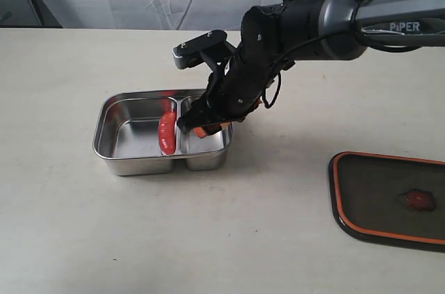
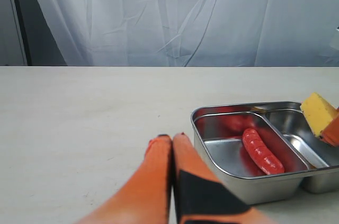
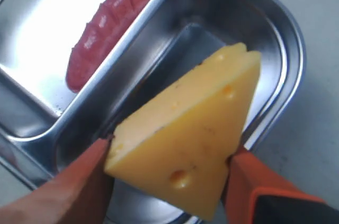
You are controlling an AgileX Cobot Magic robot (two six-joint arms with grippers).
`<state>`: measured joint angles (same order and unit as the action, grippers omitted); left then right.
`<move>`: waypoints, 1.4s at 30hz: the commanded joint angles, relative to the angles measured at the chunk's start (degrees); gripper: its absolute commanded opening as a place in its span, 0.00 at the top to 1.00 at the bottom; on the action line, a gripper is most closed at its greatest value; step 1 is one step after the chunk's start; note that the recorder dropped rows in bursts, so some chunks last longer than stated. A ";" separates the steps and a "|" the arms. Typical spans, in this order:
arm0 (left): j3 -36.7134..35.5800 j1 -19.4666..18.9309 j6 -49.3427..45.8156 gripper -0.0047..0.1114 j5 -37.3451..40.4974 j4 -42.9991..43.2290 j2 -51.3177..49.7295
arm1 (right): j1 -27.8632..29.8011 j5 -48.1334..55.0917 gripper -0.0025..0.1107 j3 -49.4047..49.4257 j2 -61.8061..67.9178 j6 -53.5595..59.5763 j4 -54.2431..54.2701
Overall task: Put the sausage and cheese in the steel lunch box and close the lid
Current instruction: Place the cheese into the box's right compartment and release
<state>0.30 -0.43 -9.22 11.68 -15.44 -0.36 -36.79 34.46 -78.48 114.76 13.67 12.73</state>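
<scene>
The steel lunch box (image 1: pixel 111 142) sits left of centre on the table. The red sausage (image 1: pixel 167 132) lies in its larger compartment, along the divider. My right gripper (image 1: pixel 203 126) reaches in from the right and hangs over the smaller compartment, shut on the yellow cheese (image 3: pixel 185 139) wedge, which is gripped between the two orange fingers (image 3: pixel 79 187). The left wrist view shows the box (image 2: pixel 249 184), sausage (image 2: pixel 262 151) and held cheese (image 2: pixel 319 113). My left gripper (image 2: pixel 171 138) is shut and empty, high over the table beside the box. The dark lid (image 1: pixel 361 190) with orange rim lies at the right.
A white curtain (image 2: pixel 185 17) hangs behind the table. The beige tabletop (image 1: pixel 229 238) stretches between the box and the lid. The right arm (image 1: pixel 389 19) crosses above the table's right half.
</scene>
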 commanded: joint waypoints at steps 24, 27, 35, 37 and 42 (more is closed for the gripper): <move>-0.30 -0.06 -0.05 0.96 -0.82 0.06 0.36 | 0.03 -0.81 0.54 -0.07 0.72 0.47 3.00; -0.30 -0.06 -0.05 0.96 -0.82 0.06 0.36 | 0.03 1.82 0.52 -0.07 0.72 0.47 3.60; -0.30 -0.06 -0.05 0.96 -0.82 0.06 0.36 | 0.03 3.69 0.52 -0.07 -1.85 0.47 5.07; -0.30 -0.06 -0.05 0.96 -0.82 0.06 0.36 | 0.03 2.48 0.52 -0.07 -2.45 0.75 5.07; -0.30 -0.06 -0.05 0.96 -0.82 0.06 0.36 | 0.03 1.32 0.42 -0.07 -2.55 0.74 4.74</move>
<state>0.30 -0.43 -9.22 11.68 -15.44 -0.36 -36.79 36.80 -78.48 112.76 13.90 17.65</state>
